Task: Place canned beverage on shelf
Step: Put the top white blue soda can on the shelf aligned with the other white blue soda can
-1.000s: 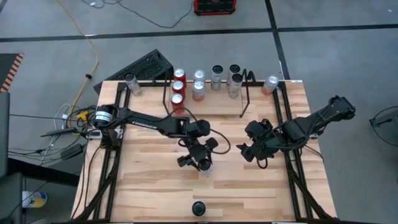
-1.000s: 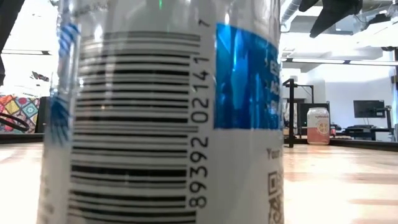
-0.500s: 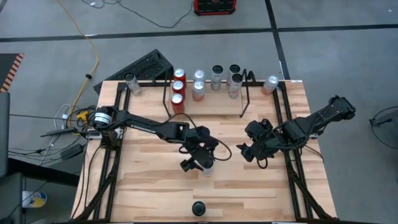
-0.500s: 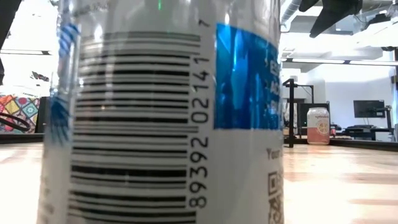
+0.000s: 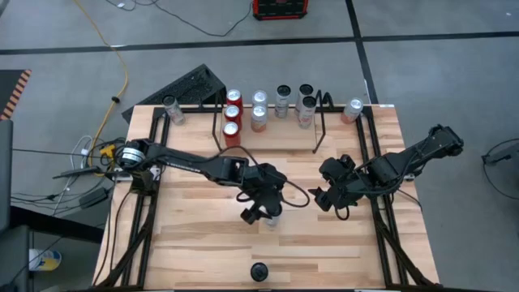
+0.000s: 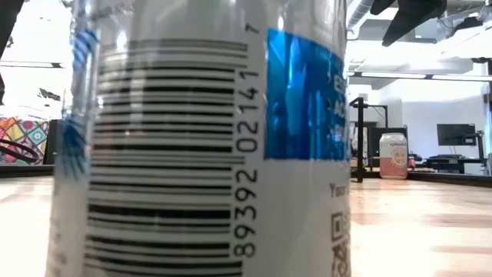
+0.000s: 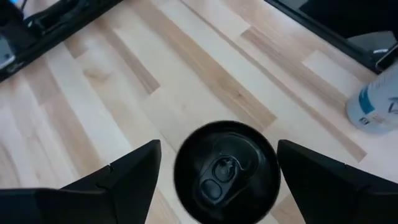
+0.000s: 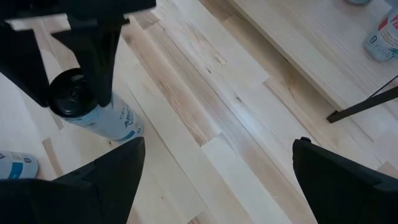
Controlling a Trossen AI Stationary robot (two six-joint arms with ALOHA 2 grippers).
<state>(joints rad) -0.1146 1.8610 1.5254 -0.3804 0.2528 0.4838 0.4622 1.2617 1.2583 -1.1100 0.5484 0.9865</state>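
A can with a black top and a white-and-blue label (image 5: 271, 219) stands upright on the wooden table, just near of the middle. Another can fills the low view (image 6: 200, 138). My left gripper (image 7: 217, 149) hovers open over the first can, one finger on each side of the can's top (image 7: 226, 171), with a narrow gap on each side. The right wrist view also shows the can (image 8: 93, 115) under those fingers. The shelf (image 5: 318, 130), a black rod rack at the far edge, holds several cans. My right gripper (image 5: 324, 199) waits open, right of centre.
Single cans stand outside the shelf at the far left (image 5: 170, 108) and far right (image 5: 353, 109). Another white-and-blue can (image 7: 373, 106) shows in the left wrist view. Black arm rails (image 5: 381, 219) run along both table sides. A black-topped can stands at the near edge.
My left gripper has rolled and tipped above the can, rising a little. The can has stayed in place and upright.
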